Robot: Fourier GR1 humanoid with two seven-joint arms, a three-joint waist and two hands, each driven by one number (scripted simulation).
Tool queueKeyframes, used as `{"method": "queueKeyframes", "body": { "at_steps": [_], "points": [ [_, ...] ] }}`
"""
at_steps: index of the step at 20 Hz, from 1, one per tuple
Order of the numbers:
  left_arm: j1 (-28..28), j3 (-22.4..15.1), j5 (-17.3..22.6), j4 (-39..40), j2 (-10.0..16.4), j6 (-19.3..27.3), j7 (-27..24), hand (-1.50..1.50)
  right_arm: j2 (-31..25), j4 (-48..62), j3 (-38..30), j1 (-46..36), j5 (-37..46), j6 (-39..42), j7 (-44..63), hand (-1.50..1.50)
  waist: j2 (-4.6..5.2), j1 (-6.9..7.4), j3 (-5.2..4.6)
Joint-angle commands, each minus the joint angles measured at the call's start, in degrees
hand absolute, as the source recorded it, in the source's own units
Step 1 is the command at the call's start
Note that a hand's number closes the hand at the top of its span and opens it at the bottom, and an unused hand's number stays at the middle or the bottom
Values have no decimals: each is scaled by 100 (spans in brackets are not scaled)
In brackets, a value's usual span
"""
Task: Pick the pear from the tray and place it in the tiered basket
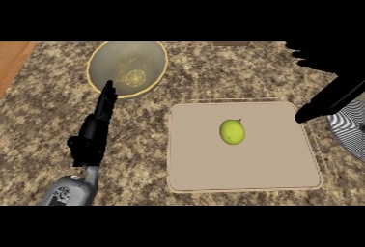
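The yellow-green pear [232, 131] lay on the flat beige square tray [214, 169], a little above the tray's middle and slightly left of it, with bare tray all round it and no hand touching it. The tray sat on the speckled brown stone counter [43, 120], filling the lower right of the frame.

The black right hand [331, 60] showed in the upper right corner as a dark shape. Short fingers pointed left near the top, and one long digit slanted down and left until its tip lay over the tray's upper right corner. Its fingers were spread apart and held nothing, and the tip stood well apart from the pear. Just below it, cut off by the right edge of the frame, was part of the grey wire-mesh tiered basket [351, 132], beside the tray's right rim.

The black left hand [96, 128] came in from the lower left on its grey forearm [71, 190], fingers straight and together, pointing up the frame and holding nothing. Its fingertips overlapped the lower rim of a round olive-grey plate with a yellow edge [128, 58], which stood in the upper left, apart from the tray. A strip of orange-brown wood [14, 58] bordered the counter at the far upper left
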Motion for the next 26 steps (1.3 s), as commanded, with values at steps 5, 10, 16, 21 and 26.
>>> {"method": "queueKeyframes", "body": {
  "at_steps": [5,10,16,21,26],
  "points": [
    [-52,355,157,368,-31,-248,-367,0,342,388,450,-610,-115,289,996,-150,0,-40,-3],
    [97,284,-42,65,3,-227,-101,0,36,312,422,-229,-224,657,917,-150,-16,-71,2],
    [137,197,-159,-302,-41,-214,347,0,105,73,833,-192,246,555,822,-150,-22,-53,3],
    [-70,330,-235,116,-210,-215,41,0,31,207,810,-40,428,796,627,-150,-11,-88,2],
    [149,300,-257,7,-276,-294,-105,0,79,610,715,-530,538,1409,224,-150,-4,-28,2]
  ]
}}
